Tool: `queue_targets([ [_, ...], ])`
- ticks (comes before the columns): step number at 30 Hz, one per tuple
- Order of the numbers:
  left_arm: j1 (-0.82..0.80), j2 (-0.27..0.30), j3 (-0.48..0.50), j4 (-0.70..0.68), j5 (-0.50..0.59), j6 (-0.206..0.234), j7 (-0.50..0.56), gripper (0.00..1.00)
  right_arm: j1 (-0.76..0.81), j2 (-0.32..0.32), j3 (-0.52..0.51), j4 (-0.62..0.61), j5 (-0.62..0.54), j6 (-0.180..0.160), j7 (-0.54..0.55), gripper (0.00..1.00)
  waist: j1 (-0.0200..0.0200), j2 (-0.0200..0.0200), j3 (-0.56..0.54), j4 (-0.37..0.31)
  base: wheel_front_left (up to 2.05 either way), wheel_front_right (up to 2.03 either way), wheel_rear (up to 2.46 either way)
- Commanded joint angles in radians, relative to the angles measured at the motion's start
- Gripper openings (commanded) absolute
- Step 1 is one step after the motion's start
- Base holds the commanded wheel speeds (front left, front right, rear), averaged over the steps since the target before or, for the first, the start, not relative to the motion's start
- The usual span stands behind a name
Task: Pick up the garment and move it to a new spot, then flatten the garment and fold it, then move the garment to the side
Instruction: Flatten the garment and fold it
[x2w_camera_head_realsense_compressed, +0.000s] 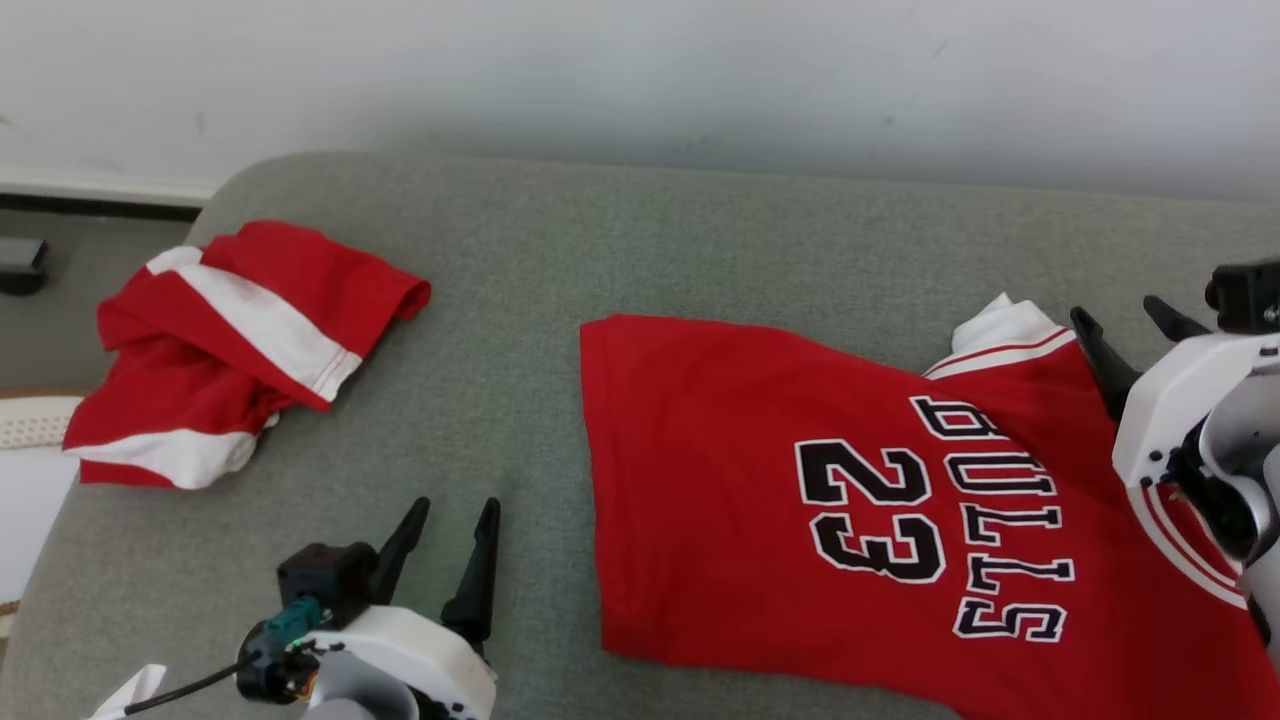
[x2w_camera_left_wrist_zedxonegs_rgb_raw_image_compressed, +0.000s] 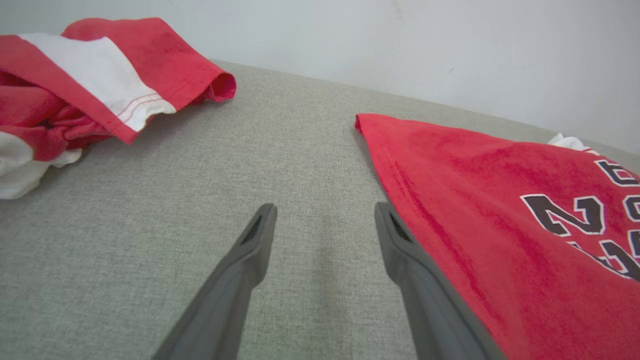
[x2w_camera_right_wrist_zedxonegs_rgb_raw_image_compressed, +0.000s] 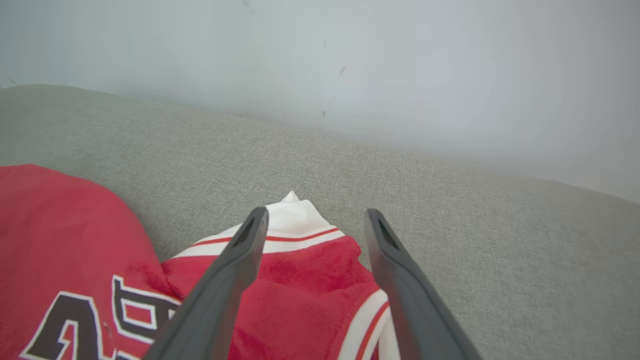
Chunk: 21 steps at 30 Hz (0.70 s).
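Note:
The garment (x2w_camera_head_realsense_compressed: 720, 480) is a red jersey with dark "BULLS 23" lettering, spread mostly flat on the right half of the grey cushion (x2w_camera_head_realsense_compressed: 520, 260). My left gripper (x2w_camera_head_realsense_compressed: 455, 505) is open at the lower left, just left of the jersey's hem edge. In the left wrist view that gripper (x2w_camera_left_wrist_zedxonegs_rgb_raw_image_compressed: 325, 207) hovers over bare cushion, with the garment (x2w_camera_left_wrist_zedxonegs_rgb_raw_image_compressed: 475, 200) beside its right finger. My right gripper (x2w_camera_head_realsense_compressed: 1115, 308) is open at the right edge, over the jersey's white-trimmed shoulder (x2w_camera_head_realsense_compressed: 1005, 325). In the right wrist view this gripper (x2w_camera_right_wrist_zedxonegs_rgb_raw_image_compressed: 316, 212) straddles that white trim (x2w_camera_right_wrist_zedxonegs_rgb_raw_image_compressed: 295, 212), holding nothing.
A second red and white garment (x2w_camera_head_realsense_compressed: 230, 340) lies crumpled at the cushion's far left, also seen in the left wrist view (x2w_camera_left_wrist_zedxonegs_rgb_raw_image_compressed: 75, 95). A pale wall (x2w_camera_head_realsense_compressed: 640, 70) runs close behind the cushion. The cushion's rounded left edge drops to the floor, where a dark object (x2w_camera_head_realsense_compressed: 20, 265) sits.

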Motion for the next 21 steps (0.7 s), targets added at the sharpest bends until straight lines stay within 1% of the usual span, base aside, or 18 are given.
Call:
queue_targets([
  [1, -0.022, -0.003, 0.001, 0.007, 0.005, -0.008, -0.008, 1.0, -0.054, -0.012, 0.011, 0.05, 0.014, -0.002, 0.0, 1.0, -0.0001, -0.0001, 0.059, 0.051, 0.0, 0.0, 0.0],
  [3, -0.037, -0.01, 0.0, 0.014, 0.009, -0.015, -0.011, 1.0, -0.11, -0.018, 0.027, 0.114, 0.028, -0.002, 0.009, 1.0, -0.0001, -0.0001, 0.083, 0.068, 0.0, 0.0, 0.0],
  [4, -0.037, -0.01, 0.0, 0.014, 0.009, -0.015, -0.011, 1.0, -0.11, -0.018, 0.027, 0.114, 0.028, -0.002, 0.009, 1.0, -0.0001, -0.0001, 0.083, 0.068, 0.0, 0.0, 0.0],
  [9, -0.071, -0.026, -0.001, 0.033, 0.016, -0.032, -0.015, 1.0, -0.219, -0.022, 0.071, 0.259, 0.07, -0.002, 0.046, 1.0, -0.0001, -0.0001, 0.129, 0.105, 0.0, 0.0, 0.0],
  [13, -0.083, -0.036, 0.003, 0.048, 0.023, -0.039, -0.019, 1.0, -0.26, -0.013, 0.118, 0.348, 0.111, -0.002, 0.109, 1.0, -0.0001, -0.0001, 0.142, 0.119, 0.0, 0.0, 0.0],
  [16, -0.085, -0.042, 0.007, 0.057, 0.026, -0.043, -0.022, 1.0, -0.265, -0.012, 0.157, 0.408, 0.126, -0.002, 0.186, 0.99, -0.0001, -0.0001, 0.14, 0.122, 0.0, 0.0, 0.0],
  [17, -0.085, -0.043, 0.008, 0.06, 0.027, -0.044, -0.022, 1.0, -0.262, -0.008, 0.169, 0.417, 0.135, -0.002, 0.2, 0.56, -0.0001, -0.0001, 0.139, 0.122, 0.0, 0.0, 0.0],
  [18, -0.085, -0.044, 0.01, 0.063, 0.028, -0.045, -0.023, 1.0, -0.264, -0.009, 0.177, 0.421, 0.141, -0.002, 0.206, 0.34, -0.0001, -0.0001, 0.138, 0.122, 0.0, 0.0, 0.0],
  [19, -0.085, -0.046, 0.011, 0.066, 0.029, -0.045, -0.023, 1.0, -0.271, -0.013, 0.181, 0.423, 0.144, -0.002, 0.196, 0.0, -0.0001, -0.0001, 0.137, 0.121, 0.0, 0.0, 0.0],
  [21, -0.086, -0.051, 0.014, 0.07, 0.032, -0.047, -0.024, 1.0, -0.283, -0.021, 0.19, 0.433, 0.151, -0.002, 0.187, 0.0, -0.0001, -0.0001, 0.134, 0.119, 0.0, 0.0, 0.0],
])
